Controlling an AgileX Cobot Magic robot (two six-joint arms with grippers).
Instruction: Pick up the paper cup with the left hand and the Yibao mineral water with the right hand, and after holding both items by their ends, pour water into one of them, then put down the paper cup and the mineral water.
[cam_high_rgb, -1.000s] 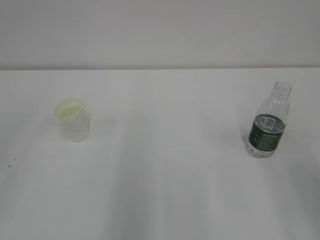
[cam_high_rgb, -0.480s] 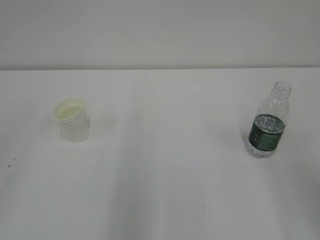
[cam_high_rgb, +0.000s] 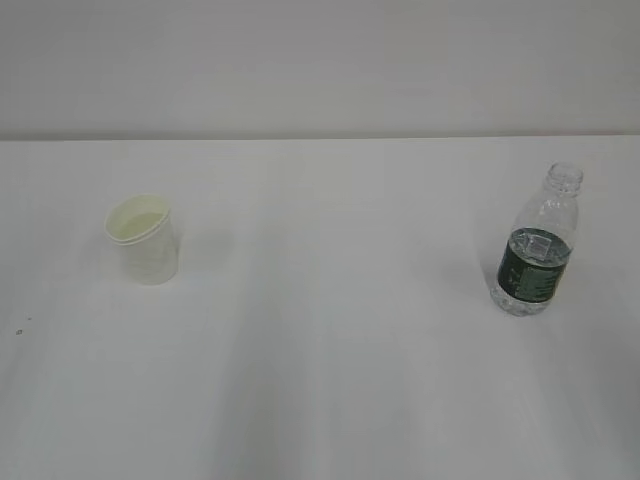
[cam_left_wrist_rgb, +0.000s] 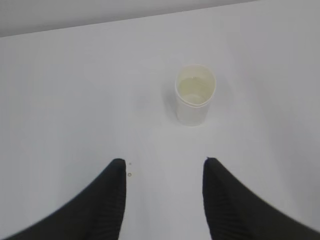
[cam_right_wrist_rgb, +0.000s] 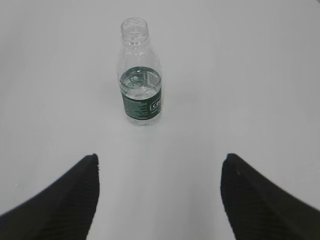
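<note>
The left end effector (cam_left_wrist_rgb: 164, 200) is seen from its wrist camera with its two dark ribbed fingers (cam_left_wrist_rgb: 107, 200) spread apart and nothing held between them. The paper cup (cam_left_wrist_rgb: 195, 95) is found ahead of this end effector, well apart from the fingertips and slightly toward the side of the right-hand finger. The cup stands upright on the white counter (cam_left_wrist_rgb: 75, 100), its rolled rim up, and a pale yellowish inside with what looks like a little liquid is shown. A tiny dark speck (cam_left_wrist_rgb: 129, 174) is seen on the counter just beside the tip of the left-hand finger.

In the exterior view, the paper cup (cam_high_rgb: 144, 240) is placed at the left of the counter (cam_high_rgb: 330, 300) and the Yibao mineral water (cam_high_rgb: 537, 245) at the right, the two well apart. Neither end effector is caught in that view.

The right end effector (cam_right_wrist_rgb: 160, 195) is shown wide open, its fingers (cam_right_wrist_rgb: 250, 195) set far apart and nothing gripped. The Yibao mineral water (cam_right_wrist_rgb: 140, 75) stands upright ahead of it, well apart from the fingertips and a little toward the left-hand finger. The bottle is uncapped; a dark green label is wrapped around its middle, and a water level is visible near the top of that label. No object is touched by either end effector.
</note>
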